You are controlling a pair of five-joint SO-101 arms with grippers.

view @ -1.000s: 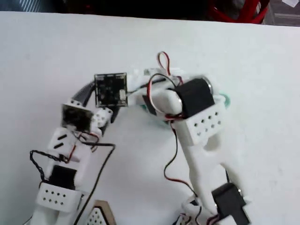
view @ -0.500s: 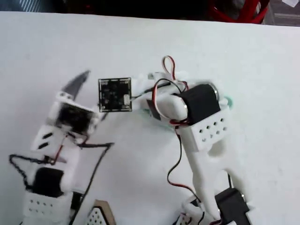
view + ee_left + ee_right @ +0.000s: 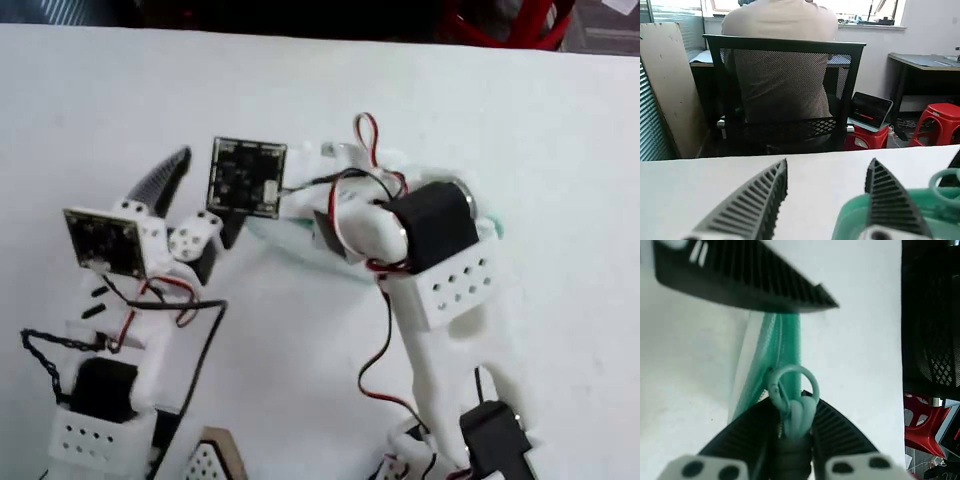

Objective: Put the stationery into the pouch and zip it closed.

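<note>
Two grippers at one teal pouch

Both arms meet near the middle of the white table (image 3: 520, 110), where the teal mesh pouch (image 3: 288, 236) lies flat, mostly covered from above by the right arm. A strip of it shows beside that arm's wrist camera board (image 3: 247, 175), and another bit of teal peeks out by the black motor (image 3: 430, 222) on the far side.

The right gripper (image 3: 792, 415) is pinched tight on the zip pull (image 3: 792, 387), a teal ring with a tab. The tab sits wedged between the two ribbed jaws, and the ring stands just ahead of them, over the pouch's zip line. How far the zip is drawn I cannot tell.

The left gripper (image 3: 829, 167) is spread wide. One of its ribbed fingers (image 3: 747, 207) is out over bare table and the other sits over the pouch's edge; whether it presses on the fabric I cannot tell. In the right wrist view, a dark ribbed finger of the left arm crosses the pouch just beyond the ring, near it but apart
</note>
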